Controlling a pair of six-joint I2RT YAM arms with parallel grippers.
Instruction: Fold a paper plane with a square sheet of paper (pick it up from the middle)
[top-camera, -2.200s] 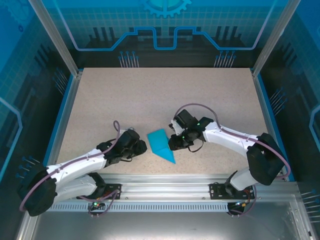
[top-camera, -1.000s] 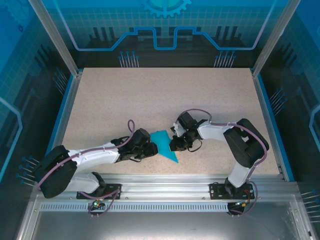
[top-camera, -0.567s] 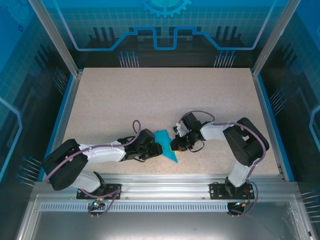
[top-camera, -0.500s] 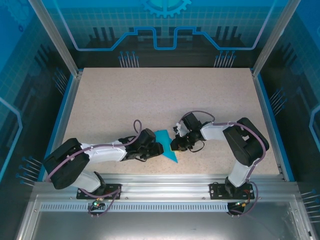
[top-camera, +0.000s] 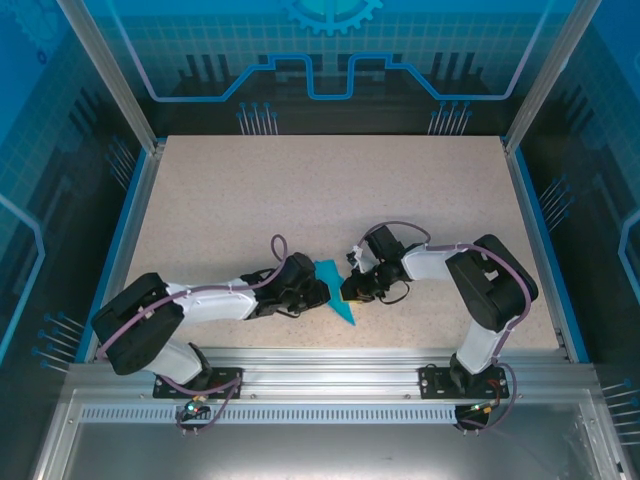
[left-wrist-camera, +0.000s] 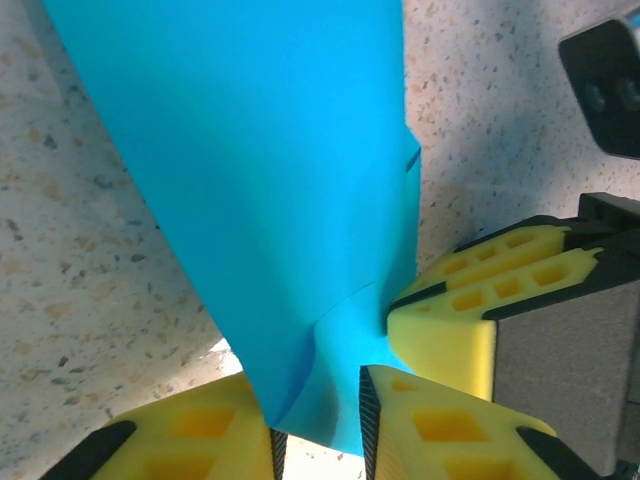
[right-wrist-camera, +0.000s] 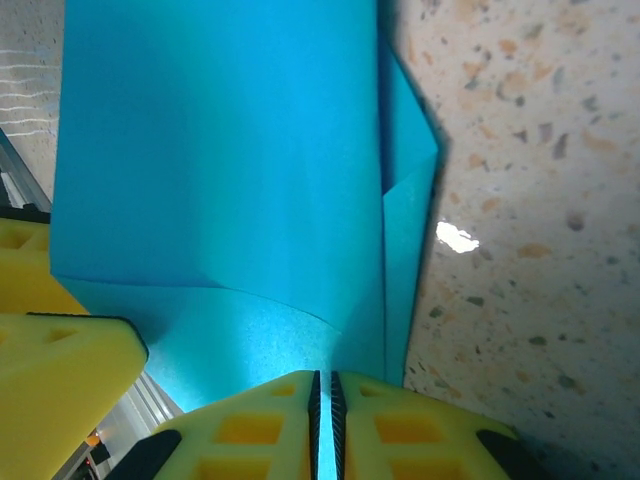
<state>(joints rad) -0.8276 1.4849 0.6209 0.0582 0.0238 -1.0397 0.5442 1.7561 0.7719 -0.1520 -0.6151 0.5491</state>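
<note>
From above, the teal paper plane lies on the speckled worktop, close to the near edge. It is already folded to a point. The left gripper is at the plane's left side and the right gripper is at the plane's right side. Both touch it. A moment ago the left arm was a bit further from the plane. Now it has slid in, and its tip covers the plane's left edge. The right arm has hardly moved.

In the left wrist view, the plane runs up and away from the left gripper. Its near edge curls up and sits between the two yellow jaws. These jaws were wider just before and have now come in. The paper fills the gap between them, but they are still closing and not pinching it yet. The right gripper's yellow tips press on the plane's right edge.

In the right wrist view, the right jaws are slightly open with a thin bit of the plane's edge between them. A loose flap sticks out on the plane's right side.

I think the left gripper still has to close on the plane before the next fold or lift can start.
</note>
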